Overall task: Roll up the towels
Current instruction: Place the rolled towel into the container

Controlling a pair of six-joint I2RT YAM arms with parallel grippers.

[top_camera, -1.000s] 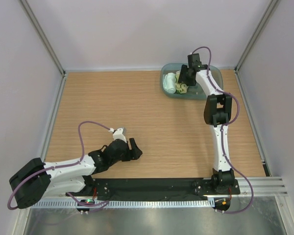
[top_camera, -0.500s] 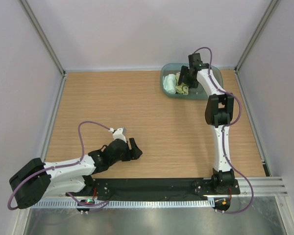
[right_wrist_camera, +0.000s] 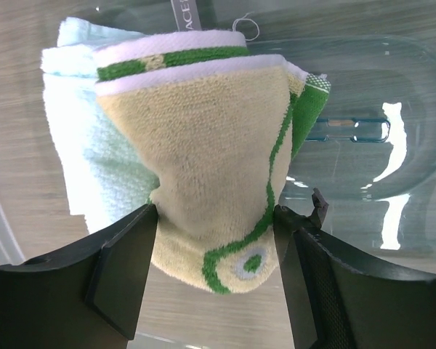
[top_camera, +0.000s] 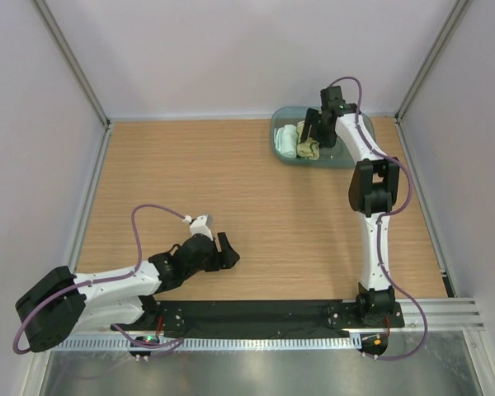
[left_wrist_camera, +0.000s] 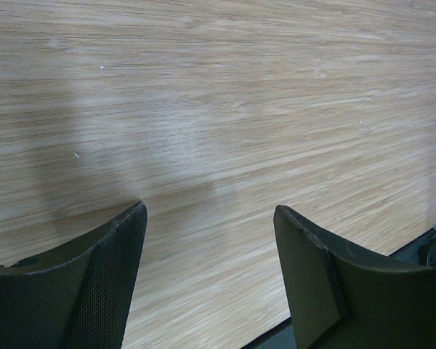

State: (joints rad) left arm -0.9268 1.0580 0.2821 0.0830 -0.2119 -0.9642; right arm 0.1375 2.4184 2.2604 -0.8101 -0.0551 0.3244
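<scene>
**Top and wrist views.** A teal tray (top_camera: 343, 158) is shown at the upper right of the bench (top_camera: 231, 181), near the rear wall (top_camera: 231, 58) and the right wall (top_camera: 470, 165). Inside it the mint towel (right_wrist_camera: 94, 145) and the yellow towel (right_wrist_camera: 218, 138) are seen touching, rolled. The right tool (right_wrist_camera: 216, 211) is set astride the yellow towel, both fingers against it; whether it is clamped cannot be told. The left tool (left_wrist_camera: 209, 211), at lower left, is held open with nothing between its fingers. Bare wood is shown between the two tools.
</scene>
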